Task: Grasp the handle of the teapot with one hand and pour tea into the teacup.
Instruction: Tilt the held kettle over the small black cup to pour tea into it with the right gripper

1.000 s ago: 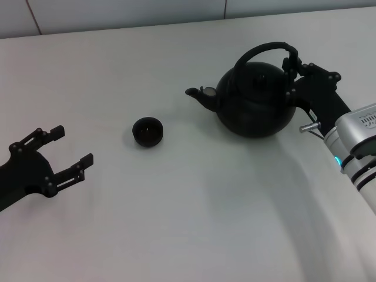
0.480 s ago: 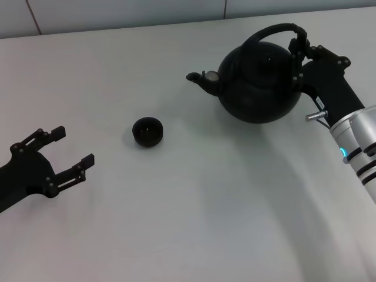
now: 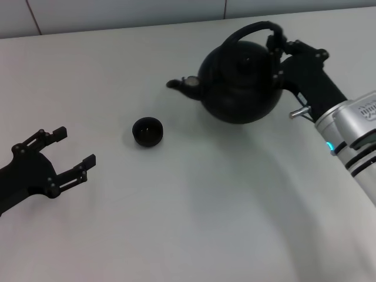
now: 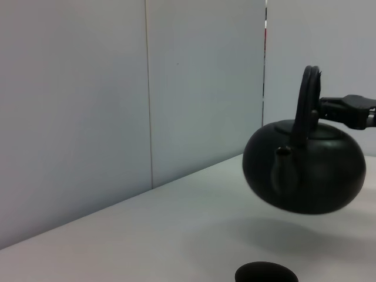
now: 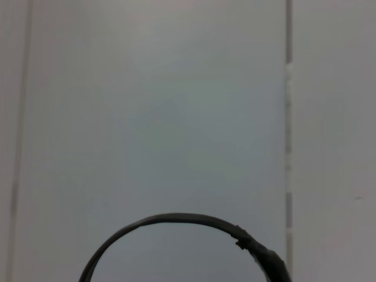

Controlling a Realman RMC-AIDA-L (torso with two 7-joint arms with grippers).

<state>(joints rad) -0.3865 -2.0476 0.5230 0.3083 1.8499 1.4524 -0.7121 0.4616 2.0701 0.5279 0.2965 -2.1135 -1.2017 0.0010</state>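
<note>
The glossy black teapot hangs above the white table, its spout pointing left toward the teacup. My right gripper, on the silver-white forearm, is shut on the right side of the arched handle. The small dark teacup stands on the table left of and below the spout. In the left wrist view the teapot floats over its shadow, with the teacup rim in front. The right wrist view shows only the handle arch. No tea is visible. My left gripper is open and empty at the left.
The white table runs to a tiled wall at the back. The right forearm crosses the right edge of the table.
My right gripper has lifted the teapot off the table and carried it left toward the teacup. The left arm has not moved.
</note>
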